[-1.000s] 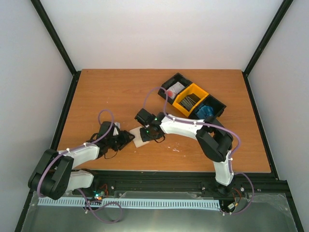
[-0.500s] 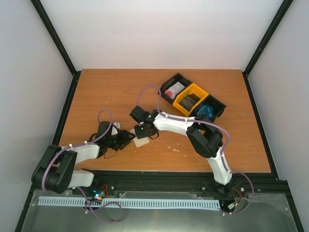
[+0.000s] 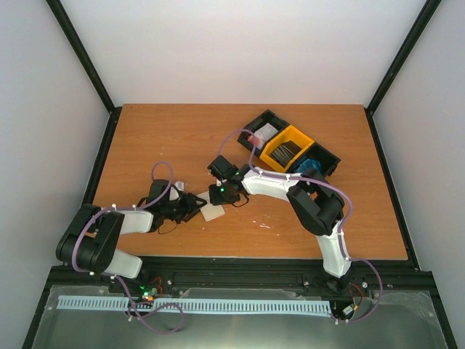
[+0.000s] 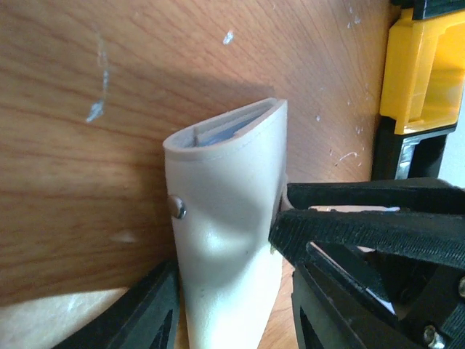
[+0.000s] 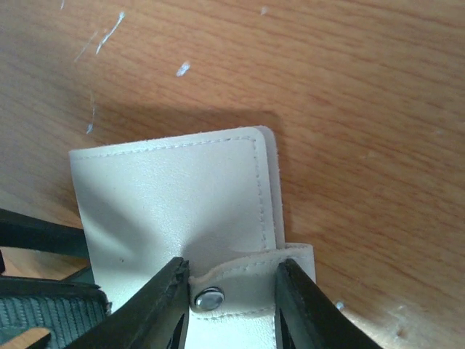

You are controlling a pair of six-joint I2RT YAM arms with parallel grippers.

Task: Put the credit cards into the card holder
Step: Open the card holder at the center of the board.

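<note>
left gripper (image 4: 225, 254) was closing on the card holder (image 4: 218, 182); right gripper (image 5: 231, 269) straddled its snap tab (image 5: 251, 273), grip unclear; unsnapping would need a firm pinch.

Tight middle, open wood beyond
Left gripper (image 3: 192, 208) and right gripper (image 3: 218, 201) hem the beige folding wallet (image 3: 212, 211); black-and-yellow plastic bins (image 3: 290, 149) block far right; brown wooden table (image 3: 160, 138) lies bare far-left.
</note>
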